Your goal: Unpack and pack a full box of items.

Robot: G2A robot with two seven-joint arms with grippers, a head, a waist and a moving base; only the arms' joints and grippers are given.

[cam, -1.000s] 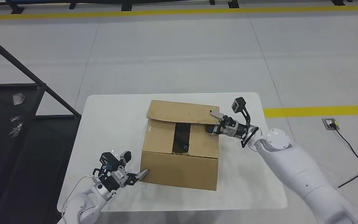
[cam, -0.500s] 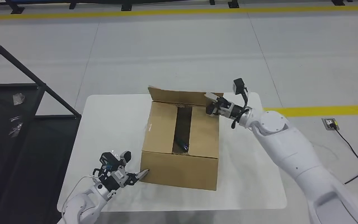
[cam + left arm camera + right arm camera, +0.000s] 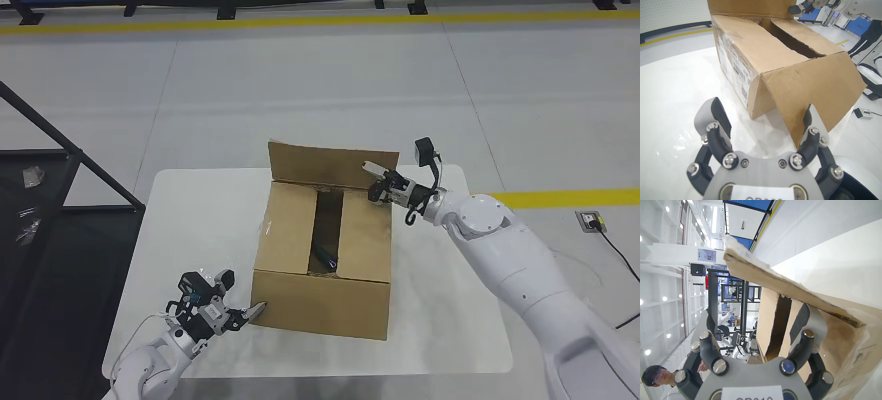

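Observation:
A brown cardboard box (image 3: 300,240) stands in the middle of the white table (image 3: 190,220). Its far flap (image 3: 325,162) stands upright, and a dark gap (image 3: 325,235) runs between the two inner flaps. My right gripper (image 3: 372,181) is open at the far flap's right corner, with one finger (image 3: 800,317) against the flap's (image 3: 772,275) underside. My left gripper (image 3: 243,295) is open just above the table at the box's near left corner. In the left wrist view its fingers (image 3: 721,115) frame the near flap (image 3: 810,91), which hangs outward.
A black rack (image 3: 40,210) stands off the table's left edge. Bare table lies to the left and right of the box. A yellow floor line (image 3: 560,197) runs past the right side, with a floor socket (image 3: 590,221) near it.
My right gripper has swung the far flap up from lying over the box to standing upright, moving toward the table's far side. The left arm has stayed still.

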